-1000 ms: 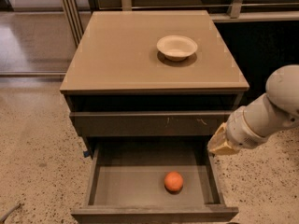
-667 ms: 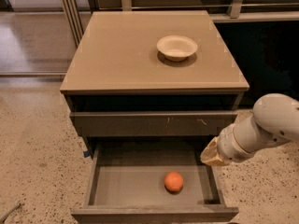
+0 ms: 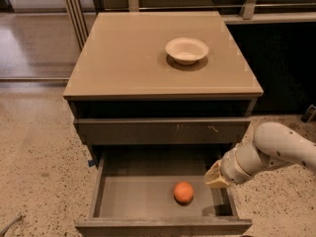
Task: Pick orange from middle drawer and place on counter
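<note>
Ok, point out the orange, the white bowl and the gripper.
orange [image 3: 183,192], camera view, middle of the fruit, on the middle drawer [image 3: 133,197] floor.
white bowl [image 3: 186,58], camera view, front outer wall, on the counter [image 3: 123,58].
gripper [image 3: 215,175], camera view, tan tip, over the drawer's right side.

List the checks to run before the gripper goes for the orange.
1. Is the middle drawer pulled open: ok.
2. Plain sight of the orange on the drawer floor, nothing on it: ok.
3. Is the gripper lined up over the orange: not ok; it hangs to its right, by the drawer's right wall.
4. No contact between them yet: ok, apart.
5. Bare counter for placing: ok; the white bowl sits at the back right.
</note>
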Robot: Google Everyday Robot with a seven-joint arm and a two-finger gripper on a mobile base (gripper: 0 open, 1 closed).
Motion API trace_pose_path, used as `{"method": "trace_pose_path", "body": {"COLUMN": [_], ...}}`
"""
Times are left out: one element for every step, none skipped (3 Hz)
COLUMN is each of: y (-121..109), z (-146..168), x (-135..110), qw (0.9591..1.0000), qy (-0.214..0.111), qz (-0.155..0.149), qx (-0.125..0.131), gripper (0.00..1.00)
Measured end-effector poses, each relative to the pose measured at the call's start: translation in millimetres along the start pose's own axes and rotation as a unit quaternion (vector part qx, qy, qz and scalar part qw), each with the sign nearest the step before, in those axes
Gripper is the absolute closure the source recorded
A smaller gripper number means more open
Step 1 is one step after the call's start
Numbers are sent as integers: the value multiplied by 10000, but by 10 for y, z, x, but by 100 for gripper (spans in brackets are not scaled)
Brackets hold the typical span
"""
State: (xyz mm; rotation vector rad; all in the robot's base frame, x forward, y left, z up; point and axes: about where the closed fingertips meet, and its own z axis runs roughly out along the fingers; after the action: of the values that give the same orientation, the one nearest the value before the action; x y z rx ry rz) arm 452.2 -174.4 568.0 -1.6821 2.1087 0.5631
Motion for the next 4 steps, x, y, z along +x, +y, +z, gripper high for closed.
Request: {"method": "trace_pose_path", "body": {"y": [0,-12,-64,-108], "z": [1,202,501,740], "x": [0,129,224,255], "qw": [10000,10000,9995,9986], "qy": [0,-38,-248,-447], "qz": [0,-10,-127,-229], "qx": [0,77,162,153], "gripper": [100,100,100,84]}}
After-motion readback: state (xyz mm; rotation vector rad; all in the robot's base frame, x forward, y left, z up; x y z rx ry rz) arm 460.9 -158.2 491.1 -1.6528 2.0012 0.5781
